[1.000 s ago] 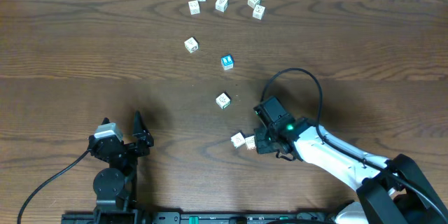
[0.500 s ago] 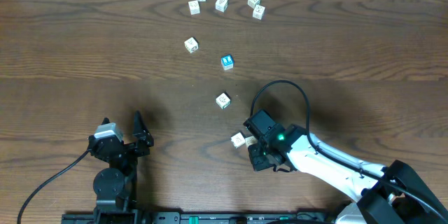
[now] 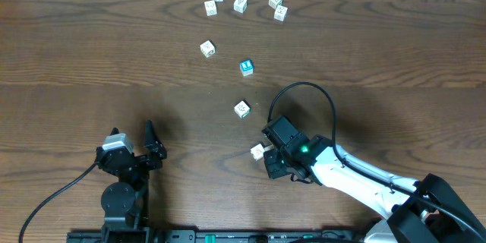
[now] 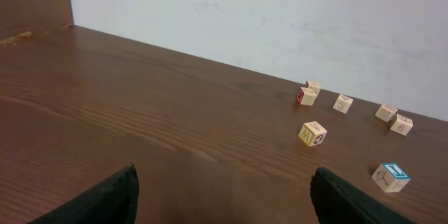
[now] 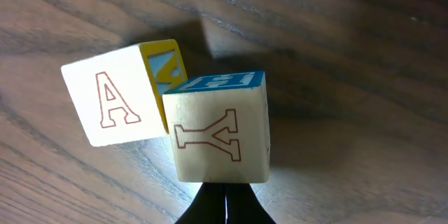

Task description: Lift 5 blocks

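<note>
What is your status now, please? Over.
Left gripper open, holding nothing. Right gripper shut, tips at Y block; A block touches it. Nothing in the way.

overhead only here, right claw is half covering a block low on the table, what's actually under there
Observer: The right wrist view shows two blocks pressed together: the A block and the Y block.
Operator: is the claw gripping either one
Observer: No. The right claw is shut. Its tip meets the Y block's lower edge in that view, and neither block is between its fingers.
</note>
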Controlling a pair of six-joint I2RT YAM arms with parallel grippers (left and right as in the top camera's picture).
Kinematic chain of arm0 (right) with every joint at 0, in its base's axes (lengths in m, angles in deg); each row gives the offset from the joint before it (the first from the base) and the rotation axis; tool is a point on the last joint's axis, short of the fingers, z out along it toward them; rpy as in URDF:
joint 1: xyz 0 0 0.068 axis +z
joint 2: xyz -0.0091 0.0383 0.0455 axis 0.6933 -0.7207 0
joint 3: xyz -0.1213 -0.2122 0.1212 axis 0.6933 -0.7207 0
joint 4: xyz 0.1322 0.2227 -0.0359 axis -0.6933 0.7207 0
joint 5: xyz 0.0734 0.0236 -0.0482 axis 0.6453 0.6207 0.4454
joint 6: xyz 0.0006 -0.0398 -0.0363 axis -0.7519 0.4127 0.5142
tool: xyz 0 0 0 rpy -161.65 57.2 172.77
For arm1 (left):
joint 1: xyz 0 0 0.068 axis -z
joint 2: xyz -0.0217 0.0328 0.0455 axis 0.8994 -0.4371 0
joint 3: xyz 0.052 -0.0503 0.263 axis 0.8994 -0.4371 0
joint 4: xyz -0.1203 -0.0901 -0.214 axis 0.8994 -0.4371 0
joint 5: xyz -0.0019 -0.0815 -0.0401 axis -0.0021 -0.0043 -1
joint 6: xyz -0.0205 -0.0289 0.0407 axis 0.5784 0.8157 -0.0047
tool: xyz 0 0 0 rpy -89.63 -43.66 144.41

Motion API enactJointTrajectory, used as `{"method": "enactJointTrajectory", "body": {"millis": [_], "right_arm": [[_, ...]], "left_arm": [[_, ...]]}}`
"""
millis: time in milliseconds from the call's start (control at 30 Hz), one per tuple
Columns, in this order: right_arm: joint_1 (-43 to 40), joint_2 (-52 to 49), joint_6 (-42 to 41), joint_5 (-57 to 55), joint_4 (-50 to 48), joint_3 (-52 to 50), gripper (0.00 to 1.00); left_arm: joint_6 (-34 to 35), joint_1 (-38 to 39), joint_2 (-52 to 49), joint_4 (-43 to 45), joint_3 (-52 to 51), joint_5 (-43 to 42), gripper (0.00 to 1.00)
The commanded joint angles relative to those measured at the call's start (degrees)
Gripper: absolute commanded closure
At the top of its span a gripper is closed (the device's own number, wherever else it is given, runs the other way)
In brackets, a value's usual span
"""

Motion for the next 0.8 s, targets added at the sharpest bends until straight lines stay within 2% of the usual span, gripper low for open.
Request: {"method": "enactJointTrajectory", "body": {"millis": [0,767], "right_arm": [[0.4,0.0,-0.1,0.1,-0.3,-0.2,0.99],[0.5,0.0,0.5,4.6,-4.8,-0.2,0.99]], "left_arm": [[-0.3,0.1,0.3,-1.7,-1.4,0.7,0.21],[-0.3,0.1,0.3,-1.7,-1.4,0.7,0.21]]}}
